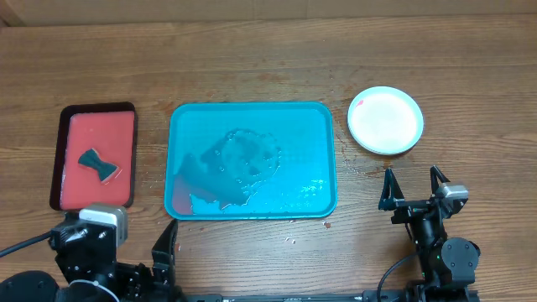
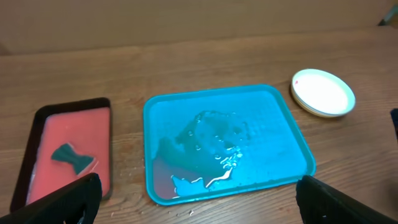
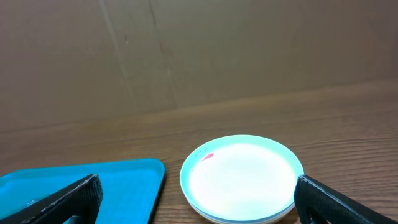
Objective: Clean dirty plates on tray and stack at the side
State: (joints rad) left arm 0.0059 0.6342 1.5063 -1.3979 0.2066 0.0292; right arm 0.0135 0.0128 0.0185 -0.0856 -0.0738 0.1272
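Observation:
The plates [image 1: 385,120] sit in a stack on the table to the right of the teal tray [image 1: 323,151]; the top one is pale mint with a small red smear near its rim. The stack also shows in the right wrist view [image 3: 242,177] and the left wrist view [image 2: 323,92]. The tray holds a puddle of water with a reddish tint at its front left corner and no plates [image 2: 292,134]. My left gripper [image 1: 164,252] is open and empty at the table's front edge, before the tray. My right gripper [image 1: 413,186] is open and empty, just in front of the plate stack.
A smaller dark-rimmed tray [image 1: 57,159] with a red inside stands at the left, with a dark bow-shaped sponge [image 1: 98,164] lying in it. Small crumbs lie on the wood by the teal tray's front edge.

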